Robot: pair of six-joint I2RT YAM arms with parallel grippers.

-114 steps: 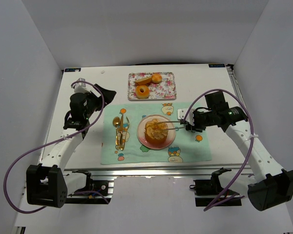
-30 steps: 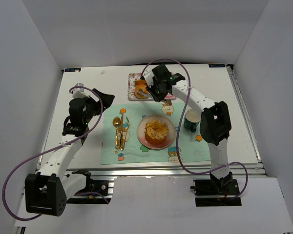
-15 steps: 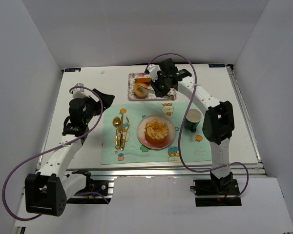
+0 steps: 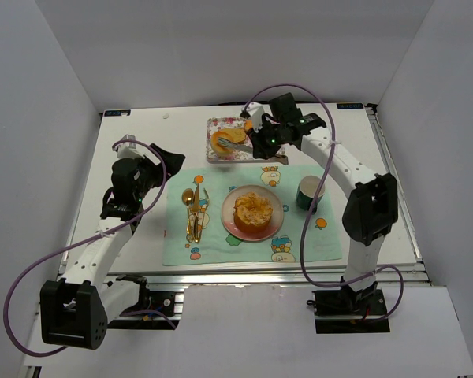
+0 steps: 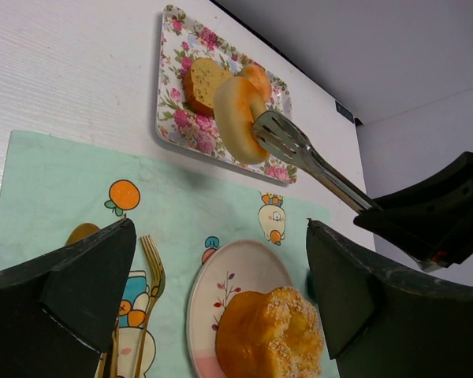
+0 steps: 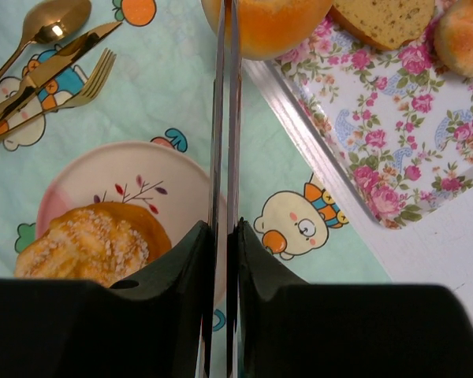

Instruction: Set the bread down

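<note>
- Where the mat (image 4: 299, 236) ends on its left side, the left claw (image 4: 159, 164) hangs just off the mat's far left corner. Its two fingers (image 5: 71, 291) are spread wide apart. There is nothing between them.
- On the left part of the mat lie a gold spoon (image 4: 188, 197), a knife (image 6: 63, 49) and a fork (image 5: 151, 260). They are side by side.
- Just past the mat's far edge sits a flowery tray (image 4: 213, 124).
- The bread (image 4: 225, 140) is round and pale orange. It is over the side of the tray nearest the mat. It is tipped up on its edge and pinched in the flat end of the tongs (image 4: 243, 142). I cannot tell if it touches the tray.
- Behind the bread on the tray, farther from the mat, are a brown slice (image 5: 201, 83) and a small bun (image 5: 256, 79). They lie next to each other.
- In the middle of the mat is a plate (image 4: 277, 206), pink and white. A big bun (image 4: 252, 210) sits on it.
- The right claw (image 4: 264, 138) is above the mat's far edge, to the right of the bread. It is squeezed tight on the handle of the tongs. The tongs are thin and silver, and they reach left from the claw to the bread.
- On the right part of the mat stands a green cup (image 4: 309, 191). It is upright and sits just right of the plate, not touching it.
</note>
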